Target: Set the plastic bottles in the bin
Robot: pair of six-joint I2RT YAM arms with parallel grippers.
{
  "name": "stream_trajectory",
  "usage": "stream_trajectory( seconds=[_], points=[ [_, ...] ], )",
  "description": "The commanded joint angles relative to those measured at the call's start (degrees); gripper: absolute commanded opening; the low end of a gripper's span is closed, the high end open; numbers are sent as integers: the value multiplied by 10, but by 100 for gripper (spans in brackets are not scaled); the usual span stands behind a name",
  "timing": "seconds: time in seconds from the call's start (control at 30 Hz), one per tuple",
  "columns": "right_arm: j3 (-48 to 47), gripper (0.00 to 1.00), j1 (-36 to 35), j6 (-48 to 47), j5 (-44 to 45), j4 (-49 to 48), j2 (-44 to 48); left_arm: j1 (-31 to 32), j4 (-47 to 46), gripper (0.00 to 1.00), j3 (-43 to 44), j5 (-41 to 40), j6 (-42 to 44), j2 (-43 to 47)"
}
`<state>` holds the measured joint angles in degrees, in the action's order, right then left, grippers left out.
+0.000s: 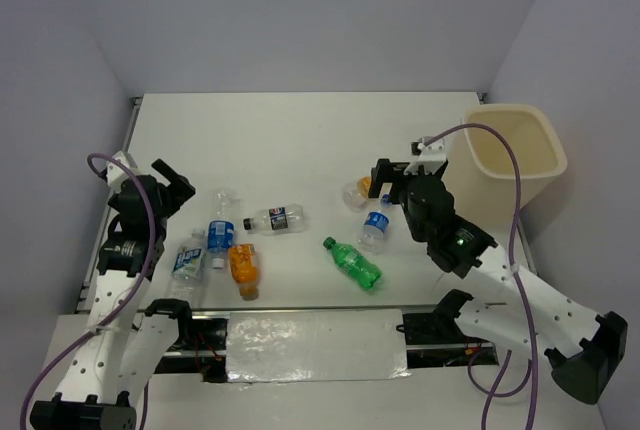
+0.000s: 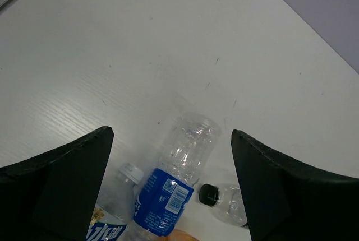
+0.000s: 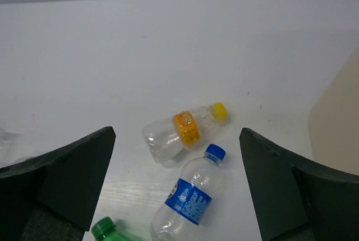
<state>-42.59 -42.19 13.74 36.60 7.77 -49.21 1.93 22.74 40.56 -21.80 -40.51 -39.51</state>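
Top external view: seven small plastic bottles lie mid-table; none shows inside the tall cream plastic bin at far right. The left gripper and right gripper are spread wide and empty, so seemingly everything remains.

Bright, even overhead light; soft faint shadows; mild glare on the table; wrist views sharp.

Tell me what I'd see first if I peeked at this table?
Little bottles lie scattered over the white table, and the bright green bottle near the middle pops out most. A tall cream bin stands at the far right.
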Motion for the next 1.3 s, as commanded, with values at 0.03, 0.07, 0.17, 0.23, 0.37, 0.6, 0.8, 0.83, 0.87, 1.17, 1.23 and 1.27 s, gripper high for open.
stream_trajectory(
  seconds=[0.03,0.07,0.17,0.23,0.37,0.6,0.8,0.83,0.87,1.17,1.23,1.27],
  points=[
    [30,100,-4,17,-45,-65,55,-1,-16,99,-8,11,-12,11],
    [32,100,-5,36,-45,-64,59,-1,-23,99,-12,21,-11,10],
    [23,100,-4,45,-36,-45,54,-1,-33,99,-21,40,-9,5],
    [-3,100,-4,45,-39,-2,24,-1,-41,99,-27,51,-7,1],
    [-40,100,-6,83,-43,51,-57,-1,-58,99,-46,68,-5,-7],
    [-121,100,-5,230,51,186,-255,-1,-43,99,-52,49,1,-16],
    [-166,100,-4,376,89,313,-357,-1,-46,99,-61,50,3,-4],
    [-163,100,-4,403,92,346,-368,-1,-48,99,-64,51,2,-2],
    [-157,100,-4,411,89,354,-372,-1,-56,99,-69,53,3,0],
    [-42,100,-3,381,-71,196,-383,-2,-60,99,-72,60,2,-6],
    [-36,90,1,376,-89,162,-390,-1,-60,99,-71,62,3,-8],
    [-39,75,2,376,-88,157,-391,-1,-60,99,-70,60,3,-9]
  ],
)
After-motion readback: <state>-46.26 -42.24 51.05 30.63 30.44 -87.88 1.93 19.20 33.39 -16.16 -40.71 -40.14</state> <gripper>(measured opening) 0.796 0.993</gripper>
